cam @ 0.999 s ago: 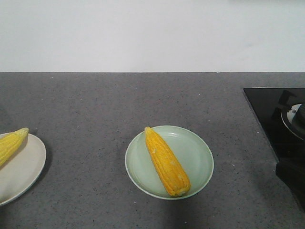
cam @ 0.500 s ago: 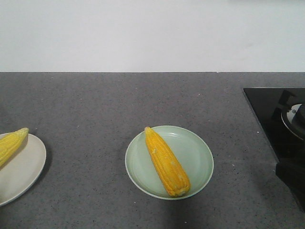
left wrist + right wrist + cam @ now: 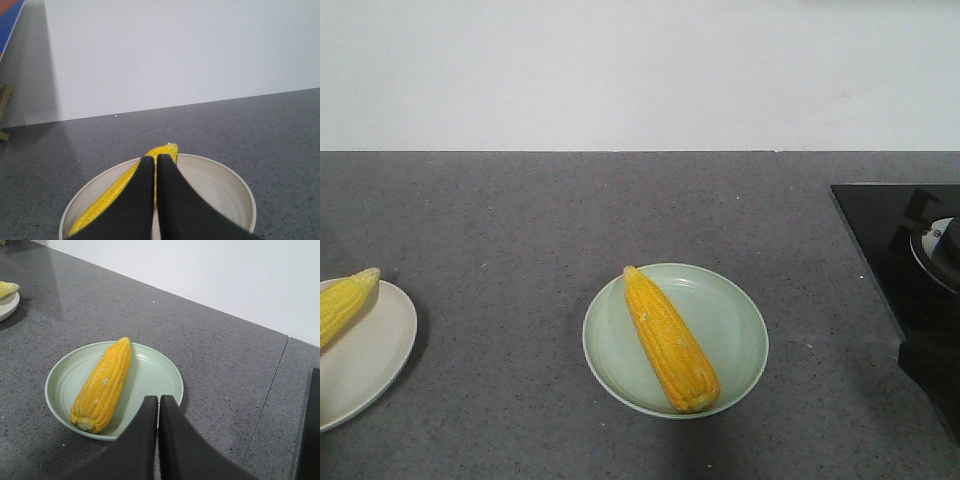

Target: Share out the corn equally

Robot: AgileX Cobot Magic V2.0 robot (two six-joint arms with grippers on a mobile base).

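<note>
One corn cob (image 3: 670,337) lies diagonally on the pale green plate (image 3: 735,320) at the middle of the counter; the right wrist view shows the same cob (image 3: 103,384) on that plate (image 3: 155,375). Another corn cob (image 3: 344,303) rests on the cream plate (image 3: 370,355) at the left edge, seen again as a cob (image 3: 107,200) on its plate (image 3: 220,185) in the left wrist view. My left gripper (image 3: 155,159) hovers shut and empty above the cream plate. My right gripper (image 3: 158,399) is shut and empty to the right of the green plate.
A black glass cooktop (image 3: 910,260) with a burner (image 3: 940,245) fills the right side of the grey counter (image 3: 620,210). A white wall (image 3: 640,70) runs behind. A seam in the counter (image 3: 265,405) lies right of the green plate.
</note>
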